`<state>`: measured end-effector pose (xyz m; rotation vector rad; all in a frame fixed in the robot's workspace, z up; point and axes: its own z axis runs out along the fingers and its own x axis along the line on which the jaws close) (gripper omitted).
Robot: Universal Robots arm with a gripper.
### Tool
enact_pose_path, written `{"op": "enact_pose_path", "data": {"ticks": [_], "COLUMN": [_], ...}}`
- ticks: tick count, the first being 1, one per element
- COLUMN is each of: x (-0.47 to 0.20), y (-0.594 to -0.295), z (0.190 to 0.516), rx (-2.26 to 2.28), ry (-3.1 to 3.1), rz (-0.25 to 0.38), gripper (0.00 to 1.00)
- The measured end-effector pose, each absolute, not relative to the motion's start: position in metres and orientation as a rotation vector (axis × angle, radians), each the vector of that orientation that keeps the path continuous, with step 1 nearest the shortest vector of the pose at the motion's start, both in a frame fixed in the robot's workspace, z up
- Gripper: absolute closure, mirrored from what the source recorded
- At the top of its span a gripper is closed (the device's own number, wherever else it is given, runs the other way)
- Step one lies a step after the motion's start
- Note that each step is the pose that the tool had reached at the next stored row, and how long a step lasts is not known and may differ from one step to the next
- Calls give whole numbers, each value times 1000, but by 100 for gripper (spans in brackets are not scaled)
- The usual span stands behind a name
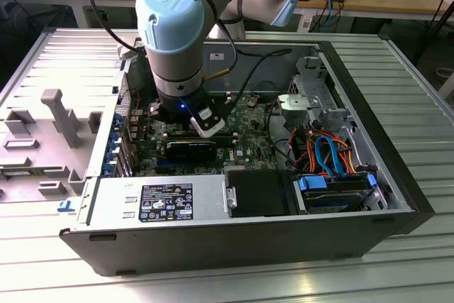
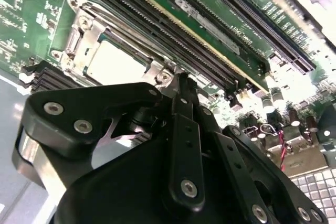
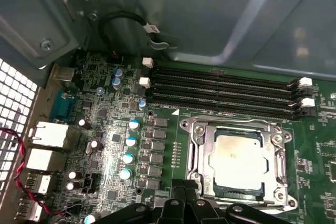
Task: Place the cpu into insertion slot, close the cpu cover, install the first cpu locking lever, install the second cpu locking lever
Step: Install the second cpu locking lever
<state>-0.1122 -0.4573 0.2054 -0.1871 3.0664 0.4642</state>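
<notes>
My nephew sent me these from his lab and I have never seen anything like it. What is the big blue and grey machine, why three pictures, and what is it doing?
It is a robot arm reaching into an open computer case that lies on its side on a table. The exterior view comes from a camera standing off the arm. Both wrist views come from cameras riding on the arm, looking down at the green motherboard. The black tool at the arm's end sits close to the insertion slot. The cpu, a dull silver square, already lies in it, with the cpu cover framing it. Beside them run long black memory slots. The tool holds nothing that I can see.
</notes>
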Motion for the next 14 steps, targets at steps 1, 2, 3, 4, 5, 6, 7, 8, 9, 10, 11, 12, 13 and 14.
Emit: {"op": "enact_pose_path", "data": {"ticks": [1,2,3,4,5,6,7,8,9,10,11,12,13,14], "x": [-108,-104,-97,-93,-89,-86,-85,-84,-84,-83,-83,-83,-83,-83], "y": [-457,-456,-454,-453,-450,-446,-442,-438,-435,-432,-427,-422,-420,-418], "z": [205,205,205,205,205,204,204,204,204,204,204,204,204,205], "rx": [-186,-186,-184,-184,-183,-182,-183,-183,-183,-183,-183,-183,-183,-184], "ry": [3070,3075,3082,3086,3092,3098,3102,3107,3111,3115,3121,3127,3130,3132], "rz": [465,465,467,467,461,439,415,389,363,335,296,249,222,191], "gripper": [89,89,89,89,89,89,89,89,89,89,89,89,89,89]}}
